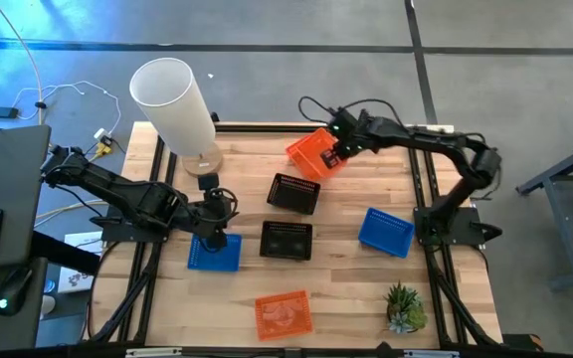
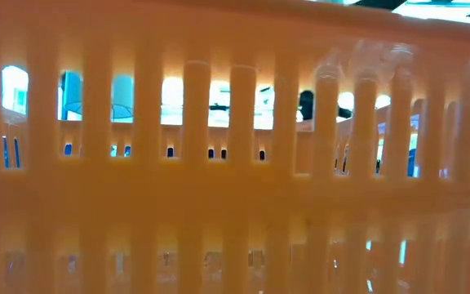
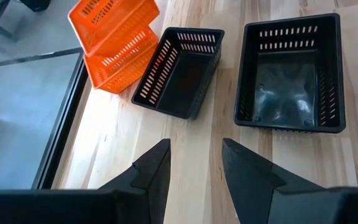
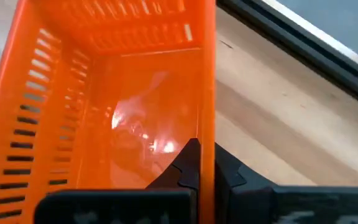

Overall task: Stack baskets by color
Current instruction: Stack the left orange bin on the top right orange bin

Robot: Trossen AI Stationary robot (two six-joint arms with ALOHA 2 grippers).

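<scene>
The table [image 1: 346,298] is pale wood planking inside a dark metal frame, standing on a grey floor [image 1: 525,60] crossed by dark seams; off its left edge sit a dark desk [image 1: 3,199] and loose white cables [image 1: 68,94]. A tall white cylinder [image 1: 174,99] rises at the table's back left, and a small green potted plant [image 1: 404,306] stands at the front right corner. Down the middle lie two black baskets — one [image 1: 293,193] tilted, farther back, the other [image 1: 286,240] square-on just in front of it, both open side up. A blue basket [image 1: 386,232] lies to the right of them, near the right arm's base, and another blue basket [image 1: 214,253] sits at the left under the left tool [image 1: 213,237], whose fingers stand apart with nothing between them. An orange basket [image 1: 284,313] rests alone at the front edge, so close to the low camera that its slatted wall fills that view and hides nearly all of the room behind. At the back, the right tool [image 1: 330,157] is pinched shut on the wall of an orange basket [image 4: 104,81], one finger inside and one outside; from the left wrist view that basket appears tipped up at an angle.
</scene>
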